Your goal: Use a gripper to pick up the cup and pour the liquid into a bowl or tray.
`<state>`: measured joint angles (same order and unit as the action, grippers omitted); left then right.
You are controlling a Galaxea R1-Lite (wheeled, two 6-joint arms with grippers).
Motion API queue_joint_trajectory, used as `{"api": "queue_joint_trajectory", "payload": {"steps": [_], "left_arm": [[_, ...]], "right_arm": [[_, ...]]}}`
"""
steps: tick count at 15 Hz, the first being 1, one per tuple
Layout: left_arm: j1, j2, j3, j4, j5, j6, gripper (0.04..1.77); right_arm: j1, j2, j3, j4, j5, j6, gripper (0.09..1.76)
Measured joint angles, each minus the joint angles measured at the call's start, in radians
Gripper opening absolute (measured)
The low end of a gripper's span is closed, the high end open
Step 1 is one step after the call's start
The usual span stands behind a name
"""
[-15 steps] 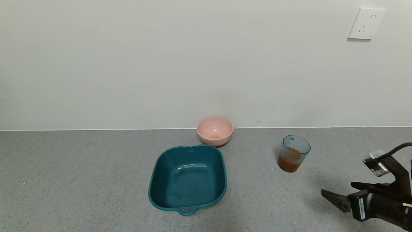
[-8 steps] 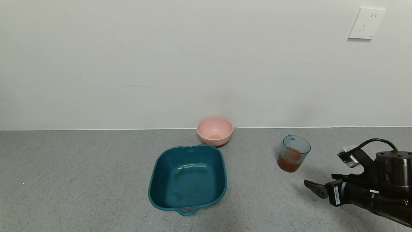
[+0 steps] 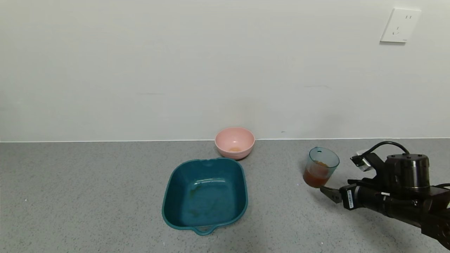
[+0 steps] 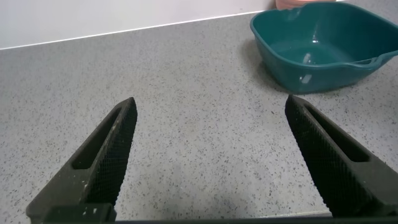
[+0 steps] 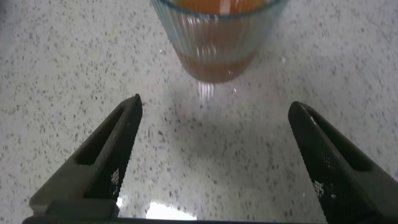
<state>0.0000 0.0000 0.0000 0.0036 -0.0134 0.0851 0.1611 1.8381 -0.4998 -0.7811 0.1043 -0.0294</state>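
Observation:
The ribbed pale blue-green cup [image 3: 320, 167] stands upright on the grey counter at the right, holding reddish-brown liquid [image 3: 315, 178]. My right gripper [image 3: 334, 189] is open and empty. It lies low over the counter just right of and in front of the cup, fingers pointing at its base. In the right wrist view the cup [image 5: 214, 37] stands just beyond the open gripper [image 5: 214, 106], with the liquid [image 5: 216, 62] showing through its wall. The dark teal tub [image 3: 246, 200] sits at the centre. My left gripper [image 4: 210, 102] is open and empty over bare counter, out of the head view.
A small pink bowl [image 3: 235, 142] with a trace of orange residue stands against the wall behind the tub. The tub [image 4: 317, 56] also shows far off in the left wrist view. A wall socket [image 3: 400, 25] is at the upper right. Grey counter [image 3: 88, 196] stretches left of the tub.
My right arm has moved forward and left from the lower right corner toward the cup, its open fingers now close to the cup's base. Cup, tub and bowl have not moved.

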Motion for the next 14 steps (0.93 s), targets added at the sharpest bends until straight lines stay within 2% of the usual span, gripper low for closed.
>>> {"api": "queue_joint_trajectory", "payload": {"steps": [7, 10, 14], "left_arm": [[0.0, 0.0, 0.0, 0.0, 0.0, 0.0, 1.72], [0.0, 0.0, 0.0, 0.0, 0.0, 0.0, 1.72], [0.0, 0.0, 0.0, 0.0, 0.0, 0.0, 1.72]], "right_arm": [[0.012, 0.096, -0.103, -0.006, -0.001, -0.001, 1.71], [0.012, 0.138, -0.131, -0.079, -0.001, 0.0, 1.71], [0.012, 0.191, -0.182, -0.099, -0.004, 0.0, 1.71]]}}
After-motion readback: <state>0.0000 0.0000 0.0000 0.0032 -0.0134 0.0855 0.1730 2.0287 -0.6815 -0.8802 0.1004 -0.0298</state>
